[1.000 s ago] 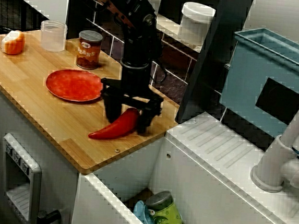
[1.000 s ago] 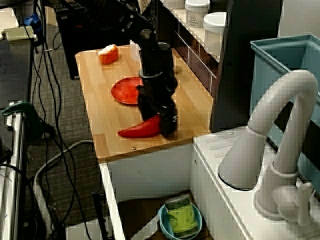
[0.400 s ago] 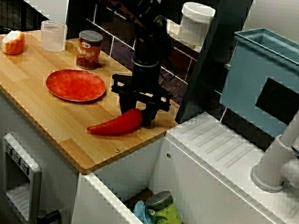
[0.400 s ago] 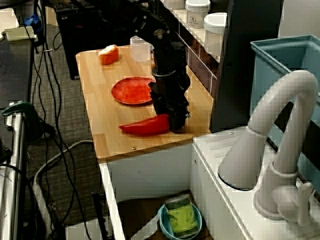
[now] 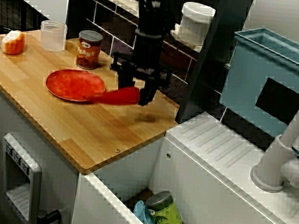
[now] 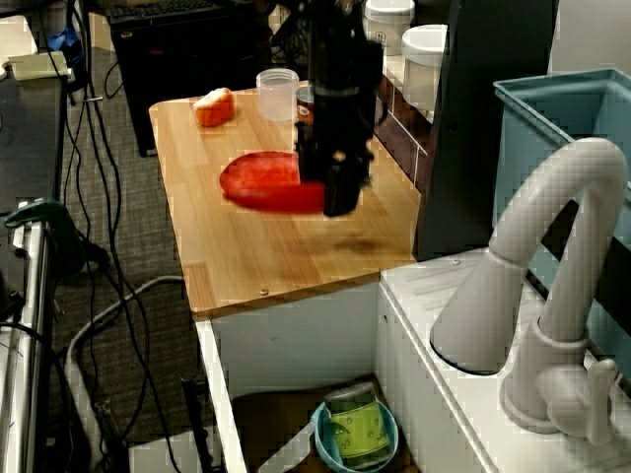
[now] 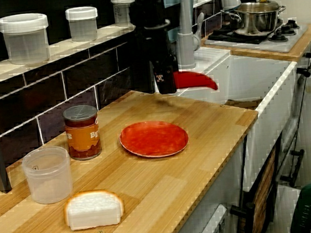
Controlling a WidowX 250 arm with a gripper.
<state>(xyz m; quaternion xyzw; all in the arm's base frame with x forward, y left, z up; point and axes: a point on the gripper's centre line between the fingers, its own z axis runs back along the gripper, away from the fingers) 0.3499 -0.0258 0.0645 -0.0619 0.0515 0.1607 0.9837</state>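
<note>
Even indoor light, soft shadows, and the red pepper (image 5: 117, 95) is motion-blurred.

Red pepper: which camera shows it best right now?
The low side view: the red pepper stands out clearly against white, held above the counter by the gripper. The high front view shows it blurred, overlapping the red plate; in the high end view it merges with that plate.

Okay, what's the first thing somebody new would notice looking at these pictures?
The black robot gripper stands out first: it is shut on a long red chili pepper and holds it in the air above the light wooden counter. Just beside the pepper lies a round red plate, with a rust-labelled tin can and a clear plastic cup standing behind it.
</note>
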